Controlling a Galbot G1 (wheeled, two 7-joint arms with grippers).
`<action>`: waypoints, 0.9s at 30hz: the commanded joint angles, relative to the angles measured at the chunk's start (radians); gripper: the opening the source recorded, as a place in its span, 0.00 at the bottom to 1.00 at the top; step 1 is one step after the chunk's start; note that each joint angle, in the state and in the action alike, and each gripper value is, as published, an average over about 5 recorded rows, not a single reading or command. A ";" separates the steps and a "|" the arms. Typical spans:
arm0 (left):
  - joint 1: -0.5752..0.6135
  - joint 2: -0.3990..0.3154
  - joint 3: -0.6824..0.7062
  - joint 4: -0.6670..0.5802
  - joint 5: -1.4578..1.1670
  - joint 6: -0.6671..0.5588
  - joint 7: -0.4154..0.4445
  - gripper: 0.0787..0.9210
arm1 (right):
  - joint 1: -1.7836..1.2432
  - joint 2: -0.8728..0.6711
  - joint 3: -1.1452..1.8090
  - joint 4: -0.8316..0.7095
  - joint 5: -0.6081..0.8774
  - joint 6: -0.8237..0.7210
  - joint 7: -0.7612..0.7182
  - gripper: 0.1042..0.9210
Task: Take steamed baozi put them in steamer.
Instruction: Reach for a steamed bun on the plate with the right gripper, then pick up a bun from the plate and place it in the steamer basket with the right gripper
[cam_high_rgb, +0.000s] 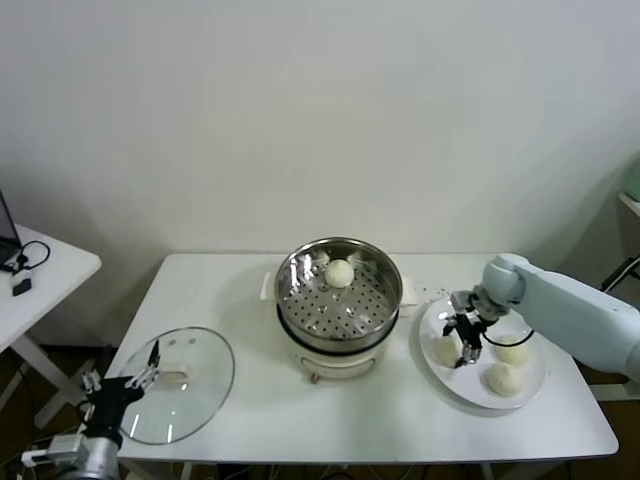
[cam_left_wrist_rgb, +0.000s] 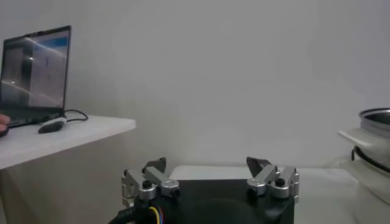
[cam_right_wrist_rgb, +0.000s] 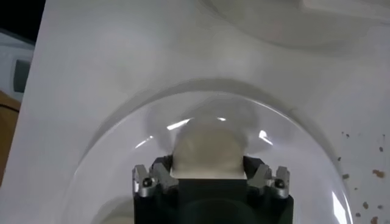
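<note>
One steamed baozi (cam_high_rgb: 339, 272) lies in the shiny perforated steamer (cam_high_rgb: 384, 290) at the table's centre. Three more sit on the white plate (cam_high_rgb: 478, 396) to its right: one under my right gripper (cam_high_rgb: 446, 350), one beyond it (cam_high_rgb: 513, 351) and one nearer the front (cam_high_rgb: 503, 379). The right gripper (cam_high_rgb: 462, 345) points down onto the plate's left bun. In the right wrist view its fingers are on both sides of that baozi (cam_right_wrist_rgb: 207, 146). My left gripper (cam_high_rgb: 125, 385) is parked above the table at the front left, open, holding nothing (cam_left_wrist_rgb: 210, 167).
A round glass lid (cam_high_rgb: 178, 383) lies on the table's front left, next to the left gripper. The steamer rests on a white cooker base (cam_high_rgb: 330, 360). A side table (cam_high_rgb: 45, 275) with a laptop (cam_left_wrist_rgb: 33, 76) stands at far left.
</note>
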 joint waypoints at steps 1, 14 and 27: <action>0.002 -0.001 -0.001 0.000 -0.001 -0.002 0.000 0.88 | 0.002 -0.001 0.009 -0.002 -0.003 -0.001 -0.004 0.72; 0.004 -0.003 -0.001 -0.007 -0.006 -0.006 0.000 0.88 | 0.257 -0.033 -0.159 0.049 0.216 -0.056 -0.001 0.70; 0.010 0.000 0.023 -0.029 -0.004 -0.008 0.001 0.88 | 0.836 0.059 -0.660 0.093 0.675 -0.100 -0.002 0.70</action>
